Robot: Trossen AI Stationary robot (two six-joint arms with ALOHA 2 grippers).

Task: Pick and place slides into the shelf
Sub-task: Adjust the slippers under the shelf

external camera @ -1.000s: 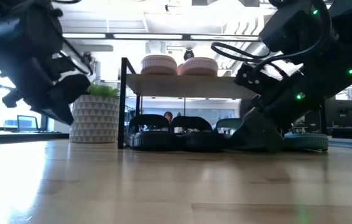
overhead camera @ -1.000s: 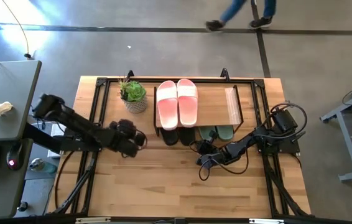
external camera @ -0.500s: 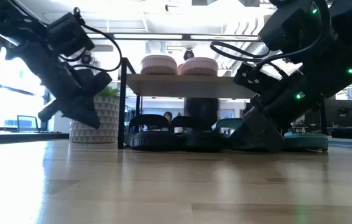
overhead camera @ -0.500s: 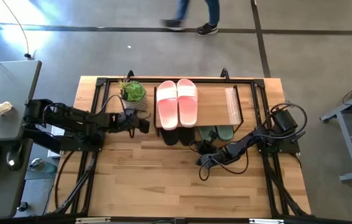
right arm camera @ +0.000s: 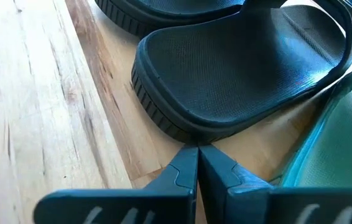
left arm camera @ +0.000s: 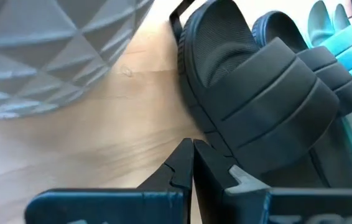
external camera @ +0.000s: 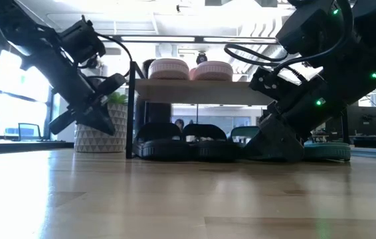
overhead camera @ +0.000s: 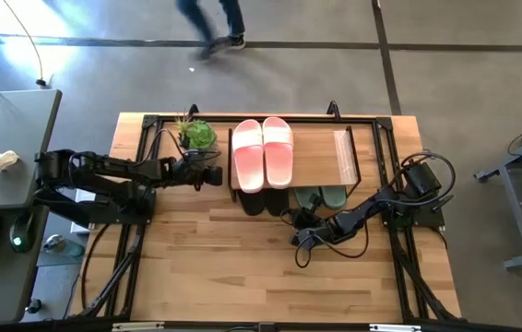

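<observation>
Both pairs of jaws are pressed shut on nothing: the left gripper [left arm camera: 193,163] is by the plant pot, and the right gripper [right arm camera: 197,163] is set at the black rubber slides [right arm camera: 238,81] beneath the plank-topped shelf [overhead camera: 316,157], seemingly to nudge them in.

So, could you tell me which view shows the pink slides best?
The high view: both pink slides lie side by side on the shelf top, seen whole from above. The low view shows only their rounded ends over the plank edge. Neither wrist view shows them.
</observation>
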